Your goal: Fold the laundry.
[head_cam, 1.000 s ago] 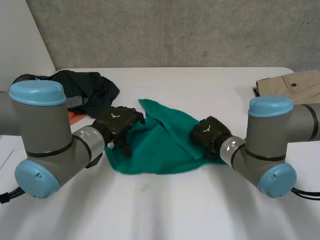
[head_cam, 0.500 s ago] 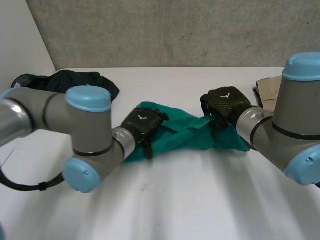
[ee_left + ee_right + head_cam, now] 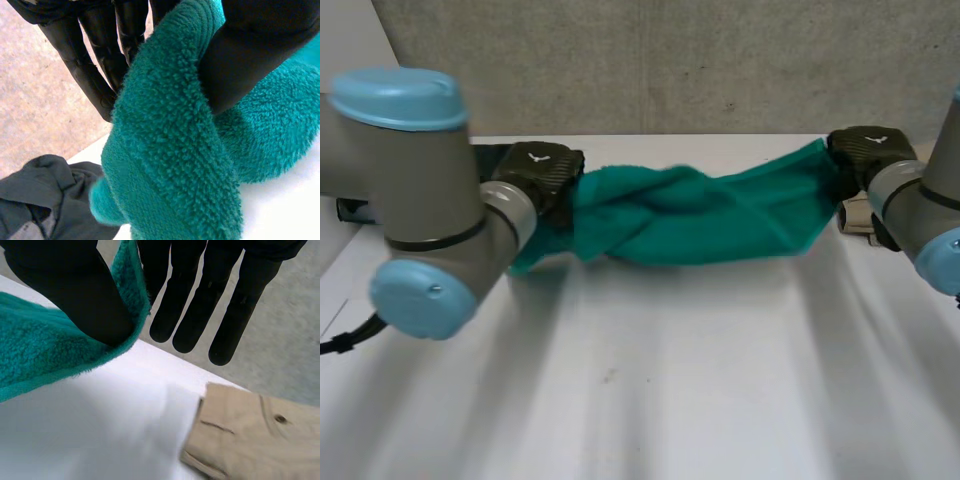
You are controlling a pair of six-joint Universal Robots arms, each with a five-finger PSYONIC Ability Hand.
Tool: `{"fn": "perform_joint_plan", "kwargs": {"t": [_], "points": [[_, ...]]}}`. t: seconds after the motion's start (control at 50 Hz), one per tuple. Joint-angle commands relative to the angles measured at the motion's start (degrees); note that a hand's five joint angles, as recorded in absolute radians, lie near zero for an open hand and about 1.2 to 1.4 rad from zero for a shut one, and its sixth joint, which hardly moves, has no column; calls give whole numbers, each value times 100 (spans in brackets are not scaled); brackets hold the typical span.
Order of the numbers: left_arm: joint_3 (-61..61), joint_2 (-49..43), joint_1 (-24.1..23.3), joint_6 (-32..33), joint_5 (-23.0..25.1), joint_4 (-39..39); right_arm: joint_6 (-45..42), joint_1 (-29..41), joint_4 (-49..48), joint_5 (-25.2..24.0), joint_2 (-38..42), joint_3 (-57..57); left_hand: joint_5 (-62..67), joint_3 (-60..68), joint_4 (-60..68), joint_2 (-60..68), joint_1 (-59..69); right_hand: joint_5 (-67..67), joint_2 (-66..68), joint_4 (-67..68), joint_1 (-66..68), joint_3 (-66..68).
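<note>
The teal-green fluffy terry towel (image 3: 700, 215) hangs stretched over the far part of the white table (image 3: 650, 380). Its long axis runs side to side between the two hands, with a twist bunched nearer the left end. The left hand (image 3: 535, 172) pinches that end between thumb and fingers (image 3: 95, 70). The right hand (image 3: 865, 148) clamps the opposite edge under its thumb, its other fingers (image 3: 225, 300) straight. Laying it flat likely means undoing that twist first. A dark crumpled garment (image 3: 45, 195) lies near the left hand, a beige folded garment (image 3: 250, 440) near the right.
</note>
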Motion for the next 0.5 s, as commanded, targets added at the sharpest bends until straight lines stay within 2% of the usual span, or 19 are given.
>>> {"fn": "perform_joint_plan", "kwargs": {"t": [0.02, 0.1, 0.22, 0.28, 0.36, 0.38, 0.46, 0.5], "points": [[-1085, 402, 398, 185, 572, 338, -303, -207, 289, -149, 40, 308, 1327, 1229, 1159, 1166, 1568, 1241, 1245, 1144, 1502, 1183], [-1376, 236, 557, 413, 563, 1004, -996, -146, 368, -412, 101, 659, 1327, 1229, 1159, 1166, 1568, 1241, 1245, 1144, 1502, 1183], [-965, -362, 575, 458, 563, 1779, -1043, 48, -123, -413, 461, 336, 1327, 1229, 1159, 1166, 1568, 1241, 1245, 1144, 1502, 1183], [-113, -652, 504, 484, 520, 2420, -780, 118, -755, -124, 629, -278, 1327, 1229, 1159, 1166, 1568, 1241, 1245, 1144, 1502, 1183], [880, -724, 452, 440, 318, 3368, -340, 127, -1704, 588, 620, -1017, 1327, 1229, 1159, 1166, 1568, 1241, 1245, 1144, 1502, 1183], [1135, -662, 452, 423, 187, 3736, -139, 92, -2106, 911, 568, -1210, 1327, 1229, 1159, 1166, 1568, 1241, 1245, 1144, 1502, 1183], [1330, -478, 478, 440, -165, 4572, 170, 48, -2934, 1379, 349, -1274, 1327, 1229, 1159, 1166, 1568, 1241, 1245, 1144, 1502, 1183], [1287, -398, 487, 440, -184, 4750, 188, 57, -3024, 1363, 260, -1186, 1327, 1229, 1159, 1166, 1568, 1241, 1245, 1144, 1502, 1183]]}}
